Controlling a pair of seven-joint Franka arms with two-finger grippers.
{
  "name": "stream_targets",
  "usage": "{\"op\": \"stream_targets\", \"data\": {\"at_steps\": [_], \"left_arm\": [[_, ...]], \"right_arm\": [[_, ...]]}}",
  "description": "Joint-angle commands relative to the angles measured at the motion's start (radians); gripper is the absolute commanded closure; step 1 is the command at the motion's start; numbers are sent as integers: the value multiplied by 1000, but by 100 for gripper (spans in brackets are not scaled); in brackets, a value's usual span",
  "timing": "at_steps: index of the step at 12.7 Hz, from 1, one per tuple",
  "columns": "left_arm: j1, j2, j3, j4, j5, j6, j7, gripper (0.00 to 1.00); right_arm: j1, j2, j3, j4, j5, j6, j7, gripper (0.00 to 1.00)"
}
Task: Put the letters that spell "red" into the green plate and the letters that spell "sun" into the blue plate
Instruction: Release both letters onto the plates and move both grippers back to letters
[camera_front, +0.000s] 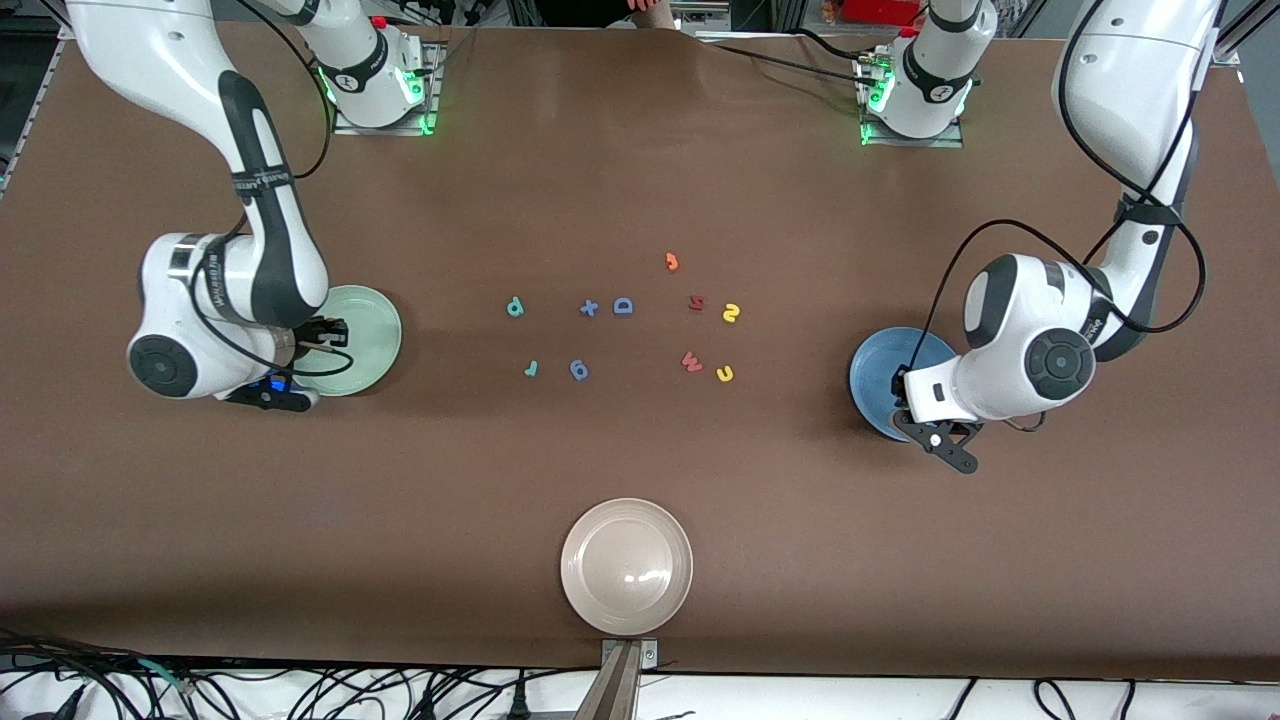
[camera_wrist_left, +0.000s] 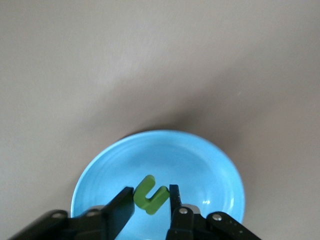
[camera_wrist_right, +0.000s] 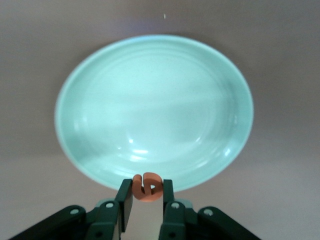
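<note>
My right gripper (camera_wrist_right: 148, 186) is shut on the orange "e" (camera_wrist_right: 148, 187), held over the rim of the green plate (camera_wrist_right: 150, 100), which has nothing in it. Between the fingers of my left gripper (camera_wrist_left: 151, 191) sits the olive-green "u" (camera_wrist_left: 149, 198), touching both, above the blue plate (camera_wrist_left: 200, 155). On the table's middle lie the teal "d" (camera_front: 515, 306) and the teal "r" (camera_front: 531, 369), toward the right arm's end. Two yellow letters (camera_front: 731, 313) (camera_front: 725, 374) lie toward the left arm's end. The green plate (camera_front: 375, 335) and blue plate (camera_front: 872, 365) stand at either end.
Among the letters lie a blue "x" (camera_front: 589, 308), a blue "D" (camera_front: 623, 306), another blue letter (camera_front: 579, 370), an orange hook (camera_front: 672, 262), a dark red letter (camera_front: 697, 302) and a red "w" (camera_front: 691, 361). A beige plate (camera_front: 627, 566) stands near the front edge.
</note>
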Motion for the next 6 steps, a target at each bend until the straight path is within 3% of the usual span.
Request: {"op": "stream_targets", "data": {"at_steps": [1, 4, 5, 6], "left_arm": [[12, -7, -19, -9, 3, -3, 22, 0], [0, -15, -30, 0, 3, -5, 19, 0], [1, -16, -65, 5, 3, -5, 16, 0], [3, -16, -105, 8, -1, -5, 2, 0]], "right_arm": [[7, -12, -12, -107, -7, 91, -45, 83], [6, 6, -12, -130, -7, 120, -47, 81], [6, 8, -12, -130, -7, 122, -47, 76], [6, 8, -12, -130, -7, 131, -47, 55]]}}
